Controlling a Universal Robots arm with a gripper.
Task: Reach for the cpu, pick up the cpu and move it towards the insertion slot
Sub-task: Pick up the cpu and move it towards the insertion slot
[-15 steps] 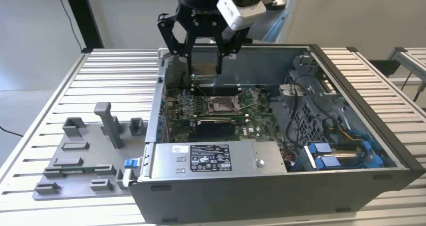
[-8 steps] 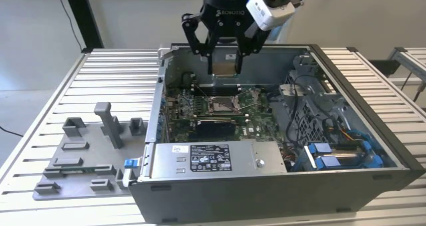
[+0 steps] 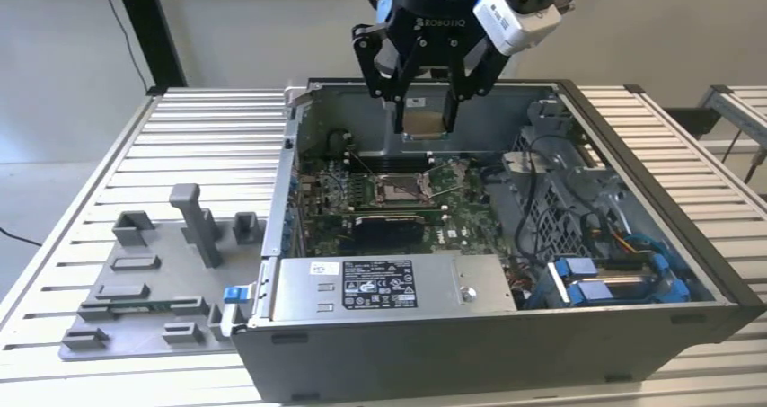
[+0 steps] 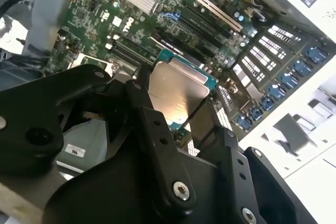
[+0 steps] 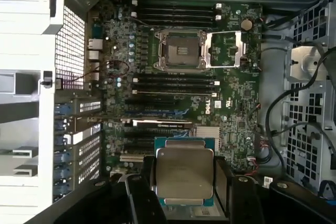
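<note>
Slatted metal table [image 3: 204,146], open computer case [image 3: 504,335], grey fixture plate [image 3: 138,286] resting on it

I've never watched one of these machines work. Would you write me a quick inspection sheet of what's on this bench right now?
Surface: ribbed metal table carrying an open computer case.
Job's things: the cpu is held between the gripper's fingers, above the green board; the insertion slot lies open and empty, its frame flipped aside.
Clutter: grey plastic fixture blocks beside the case, on the exterior view's left.
Grippers: gripper shut on the cpu, hanging over the case.
Cables: dark wire bundles inside the case beside the board; one black cable at the table's edge.
Surroundings: pale wall, black post behind the table.
</note>
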